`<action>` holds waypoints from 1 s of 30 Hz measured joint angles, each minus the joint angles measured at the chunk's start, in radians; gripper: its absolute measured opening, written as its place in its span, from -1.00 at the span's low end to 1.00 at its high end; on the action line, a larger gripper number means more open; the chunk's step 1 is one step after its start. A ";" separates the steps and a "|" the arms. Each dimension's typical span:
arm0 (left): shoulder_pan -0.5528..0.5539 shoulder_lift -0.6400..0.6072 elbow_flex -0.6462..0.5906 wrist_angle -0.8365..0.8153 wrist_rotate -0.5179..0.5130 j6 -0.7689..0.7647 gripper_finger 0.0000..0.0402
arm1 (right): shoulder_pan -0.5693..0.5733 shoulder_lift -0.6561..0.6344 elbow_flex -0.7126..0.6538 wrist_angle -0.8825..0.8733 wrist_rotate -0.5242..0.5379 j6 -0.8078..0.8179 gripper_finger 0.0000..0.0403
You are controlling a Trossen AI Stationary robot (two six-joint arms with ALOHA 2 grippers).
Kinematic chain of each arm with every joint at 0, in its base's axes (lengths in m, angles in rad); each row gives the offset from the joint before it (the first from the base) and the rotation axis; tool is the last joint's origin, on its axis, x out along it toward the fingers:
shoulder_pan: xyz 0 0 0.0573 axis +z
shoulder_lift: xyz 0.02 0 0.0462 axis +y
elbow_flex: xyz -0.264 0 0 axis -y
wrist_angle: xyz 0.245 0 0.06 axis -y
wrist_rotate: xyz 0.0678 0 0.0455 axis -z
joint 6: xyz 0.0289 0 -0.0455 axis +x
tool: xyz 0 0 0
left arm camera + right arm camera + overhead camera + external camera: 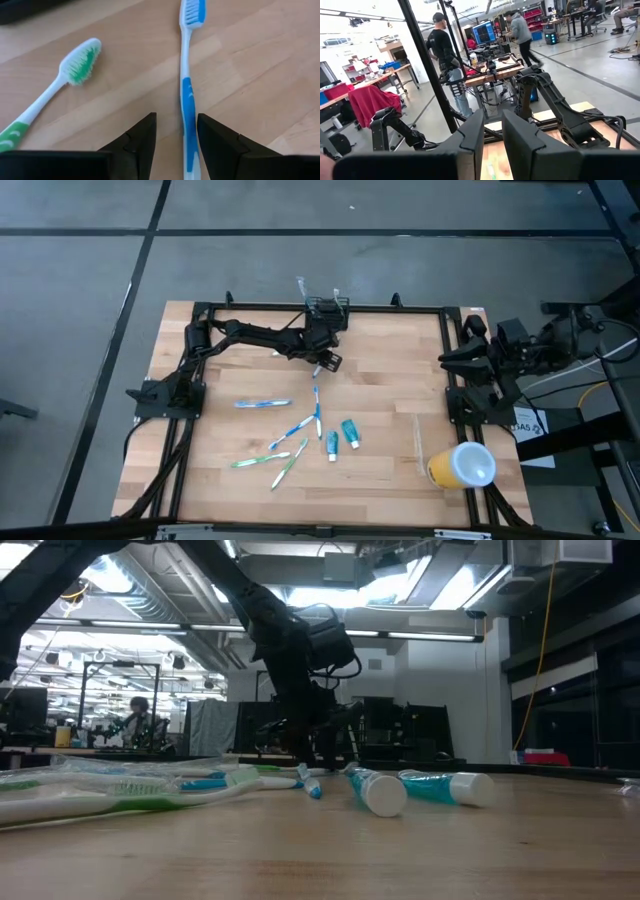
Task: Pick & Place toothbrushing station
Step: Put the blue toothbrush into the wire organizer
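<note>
The toothbrushing station [327, 308], a low black mesh holder, stands at the table's far edge with toothbrushes upright in it. Just in front of it, my left gripper [322, 366] [176, 120] points steeply down, open, over a blue-and-white toothbrush [186, 60] [317, 395] lying flat on the wood. Its fingers straddle that brush's handle. A green-and-white toothbrush [75, 67] lies beside it. My right gripper [492, 145] is raised at the table's right side [447, 360], pointing level, its fingers a little apart with nothing between them. My left gripper comes from above, slanting, with one finger on each side of the blue toothbrush's handle [189, 125], fingers across it. The handle lies flat on the table close to one finger [212, 140]; whether that finger touches it, I cannot tell.
More toothbrushes [262, 403] [262, 461] and two teal toothpaste tubes [341, 438] lie scattered on the near half of the table. A yellow cup with a white lid [462, 465] lies near the right front corner. People stand in the room beyond.
</note>
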 joint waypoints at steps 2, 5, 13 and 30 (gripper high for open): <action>0.000 0.000 0.000 -0.003 0.005 0.000 -0.34 | 0.007 0.000 0.000 0.002 0.009 -0.003 -0.65; -0.006 0.000 0.000 -0.013 0.024 0.013 -0.43 | 0.015 0.000 0.000 0.007 0.020 -0.007 -0.65; -0.086 0.001 0.003 -0.061 0.028 0.015 -0.69 | 0.040 0.024 0.000 0.027 0.034 -0.010 -0.65; -0.348 -0.095 -0.007 -0.339 -0.137 0.007 -0.58 | 0.139 0.099 0.000 0.147 0.159 -0.074 -0.65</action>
